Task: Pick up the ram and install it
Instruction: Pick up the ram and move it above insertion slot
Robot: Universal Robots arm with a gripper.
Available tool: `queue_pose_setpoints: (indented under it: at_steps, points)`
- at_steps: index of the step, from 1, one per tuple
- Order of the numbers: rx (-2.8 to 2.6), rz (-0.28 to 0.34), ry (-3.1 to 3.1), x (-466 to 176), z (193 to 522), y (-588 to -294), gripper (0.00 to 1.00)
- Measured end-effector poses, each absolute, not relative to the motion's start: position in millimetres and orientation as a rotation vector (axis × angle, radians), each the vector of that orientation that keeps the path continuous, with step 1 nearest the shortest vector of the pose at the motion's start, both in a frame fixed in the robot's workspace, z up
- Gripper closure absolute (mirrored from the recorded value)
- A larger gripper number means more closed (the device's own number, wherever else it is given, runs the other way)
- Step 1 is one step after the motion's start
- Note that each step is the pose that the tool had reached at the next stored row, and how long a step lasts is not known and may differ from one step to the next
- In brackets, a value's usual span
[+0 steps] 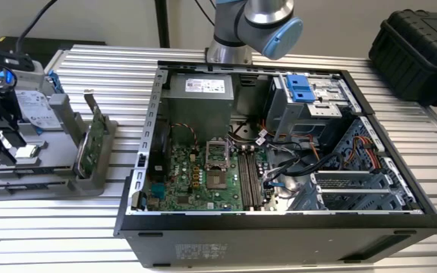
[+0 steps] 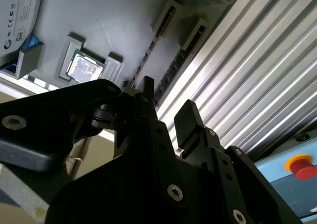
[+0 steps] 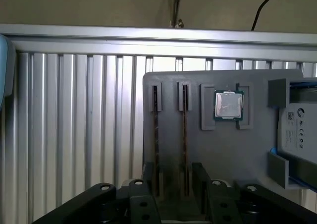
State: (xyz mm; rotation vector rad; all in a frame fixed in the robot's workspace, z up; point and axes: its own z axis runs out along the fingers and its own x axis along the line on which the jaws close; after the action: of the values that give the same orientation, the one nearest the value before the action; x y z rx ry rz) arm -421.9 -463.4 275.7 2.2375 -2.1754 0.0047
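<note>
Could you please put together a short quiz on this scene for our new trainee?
1. True or false: the gripper is shut on the ram.
2. What sits in the grey holder's square pocket? A) processor chip; B) fan; C) screwdriver.
3. In the exterior view, on which side of the computer case is the gripper?
Key: 1 false, it is open above the holder; 2 A; 3 the exterior view's left.
</note>
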Motion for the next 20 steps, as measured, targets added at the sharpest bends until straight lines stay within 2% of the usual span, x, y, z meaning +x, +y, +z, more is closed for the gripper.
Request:
queue_pose_setpoints:
  at_steps: [20]
  points:
    - [2.26,0.006,-2.152,-422.0,268.5,-463.4,0.0]
